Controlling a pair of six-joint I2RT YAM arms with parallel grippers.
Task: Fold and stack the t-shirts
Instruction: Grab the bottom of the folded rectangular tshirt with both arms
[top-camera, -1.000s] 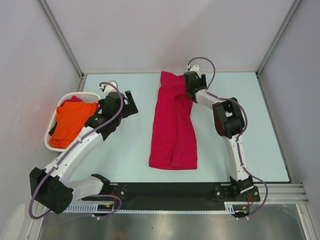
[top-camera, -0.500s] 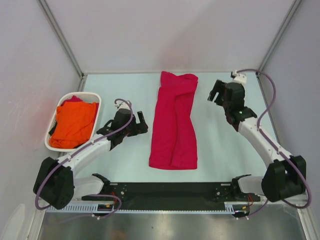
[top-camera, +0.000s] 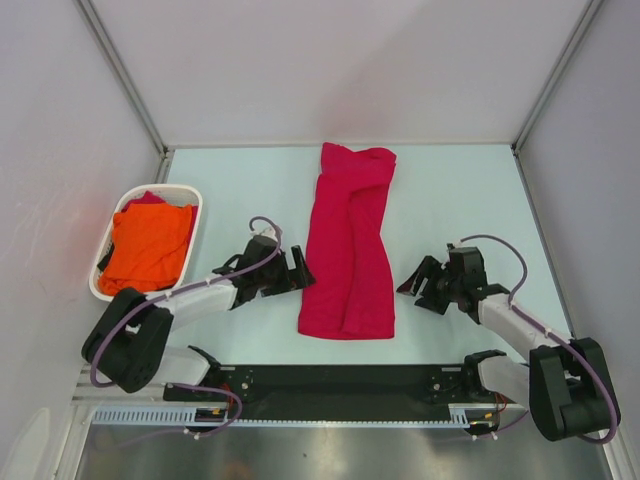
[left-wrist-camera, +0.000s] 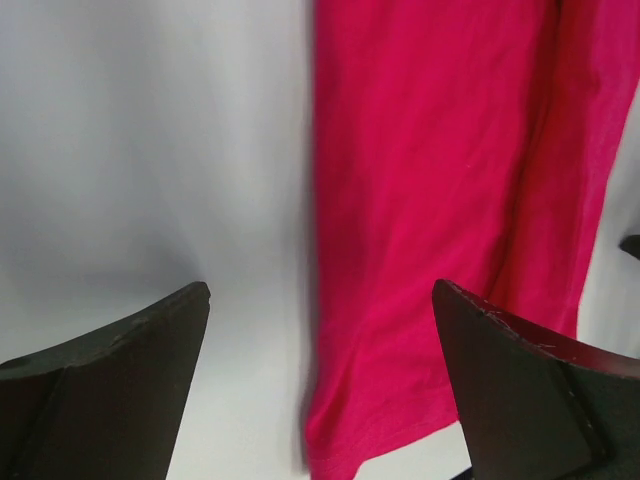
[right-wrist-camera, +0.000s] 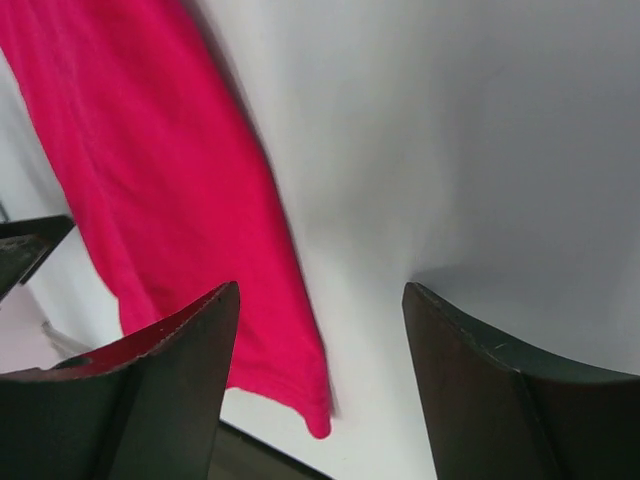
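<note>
**Spotter:** Where are the shirts?

**Me:** From the left, the orange t-shirt (top-camera: 148, 250) sits bunched in the white basket (top-camera: 199, 215), and neither arm is on it. The crimson t-shirt (top-camera: 347, 245) lies flat mid-table (top-camera: 450, 200), already narrowed to a strip. Its long axis runs from the near edge towards the back wall.

**Spotter:** And your grippers?

**Me:** I have the left gripper (top-camera: 297, 270) low, just beside the strip's left edge towards its near end, with the jaws apart and nothing held. The right gripper (top-camera: 415, 288) sits off the right edge, also spread and empty, with a little more bare table before the cloth. So the strip lies between my two hands, and the left is nearer.

**Spotter:** What do the wrist views add?

**Me:** Each frames a near hem corner between its own fingers (left-wrist-camera: 110, 380), clear of the cloth. The overhead can't show me that gap. Only the overhead shows the whole length and the far end. I judge the next fold goes end over end, so each hand needs its near corner first.
</note>
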